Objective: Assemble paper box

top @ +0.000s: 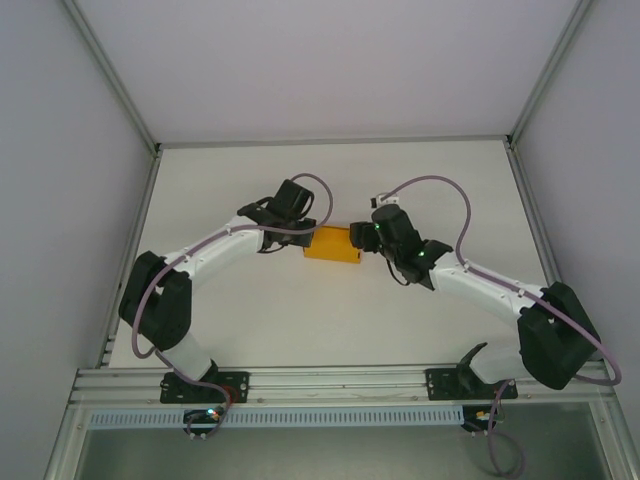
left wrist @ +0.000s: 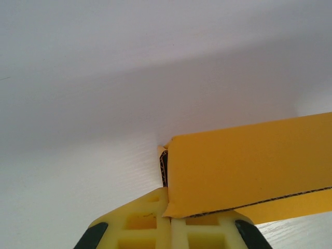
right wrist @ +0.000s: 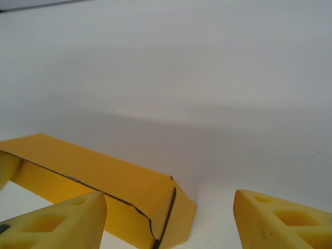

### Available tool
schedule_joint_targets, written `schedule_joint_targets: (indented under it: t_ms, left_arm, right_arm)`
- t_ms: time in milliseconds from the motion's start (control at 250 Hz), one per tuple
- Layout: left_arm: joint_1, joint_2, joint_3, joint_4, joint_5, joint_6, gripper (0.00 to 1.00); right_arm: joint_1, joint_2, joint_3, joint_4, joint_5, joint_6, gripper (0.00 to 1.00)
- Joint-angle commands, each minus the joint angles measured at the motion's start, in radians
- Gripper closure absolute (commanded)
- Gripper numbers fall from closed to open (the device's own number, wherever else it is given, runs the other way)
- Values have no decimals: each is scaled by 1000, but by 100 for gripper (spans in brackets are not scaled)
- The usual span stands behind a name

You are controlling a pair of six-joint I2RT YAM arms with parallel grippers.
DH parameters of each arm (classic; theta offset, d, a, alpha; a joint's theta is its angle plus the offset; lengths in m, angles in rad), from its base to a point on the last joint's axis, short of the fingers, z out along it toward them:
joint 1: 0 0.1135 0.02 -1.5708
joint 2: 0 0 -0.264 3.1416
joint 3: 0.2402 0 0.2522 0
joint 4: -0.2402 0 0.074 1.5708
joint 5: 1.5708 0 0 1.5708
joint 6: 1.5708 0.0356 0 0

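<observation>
Pinch at 9 o'clock: left gripper (left wrist: 168, 210) is clamped on the end corner of a bright orange-yellow thin-card paper box (left wrist: 249, 166), centred on the white desk (top: 300, 330). At 3 o'clock the right gripper (right wrist: 170, 201) gapes empty. Card looks light, springy, easily creased; best taken by edges or flaps.

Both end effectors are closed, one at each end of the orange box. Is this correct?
Not quite. The left end effector is closed, but the right end effector is open, its fingers apart beside the paper box; the right wrist view shows it.
</observation>
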State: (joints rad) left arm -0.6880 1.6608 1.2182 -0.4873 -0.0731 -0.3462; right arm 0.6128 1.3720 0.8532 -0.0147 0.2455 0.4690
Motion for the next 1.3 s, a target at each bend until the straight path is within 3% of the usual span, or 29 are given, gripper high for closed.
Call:
schedule_joint_targets:
  t_ms: [0, 343, 411, 523, 571, 735, 898, 1006, 1082, 1294]
  left_arm:
    - [-24, 70, -74, -184, 37, 26, 100]
    - [-36, 49, -68, -159, 21, 44, 100]
    - [-36, 37, -64, -154, 18, 54, 90]
    - [-38, 8, -38, -172, 15, 60, 88]
    - [-38, -9, -21, -182, 28, 62, 80]
    - [-51, -85, 16, -193, 73, 95, 34]
    - [-44, -155, 35, -178, 127, 103, 12]
    - [-13, -179, 35, -143, 133, 58, 0]
    - [48, -165, 29, -109, 159, -4, 0]
    - [191, -53, 8, 43, 433, -105, 1]
  right_arm:
    - [-20, 18, 43, 5, -58, 26, 36]
    - [-42, 158, -6, -14, -75, 134, 53]
    - [-42, 164, -18, -25, -95, 155, 60]
    - [-41, 151, -65, -8, -135, 198, 65]
    - [-41, 141, -82, -8, -140, 213, 66]
    - [-40, 129, -120, -13, -133, 250, 68]
    - [-34, 151, -122, -13, -139, 267, 69]
    - [-33, 158, -120, -12, -142, 269, 71]
    - [-33, 157, -121, -11, -143, 267, 71]
    - [-33, 159, -119, -25, -135, 260, 71]
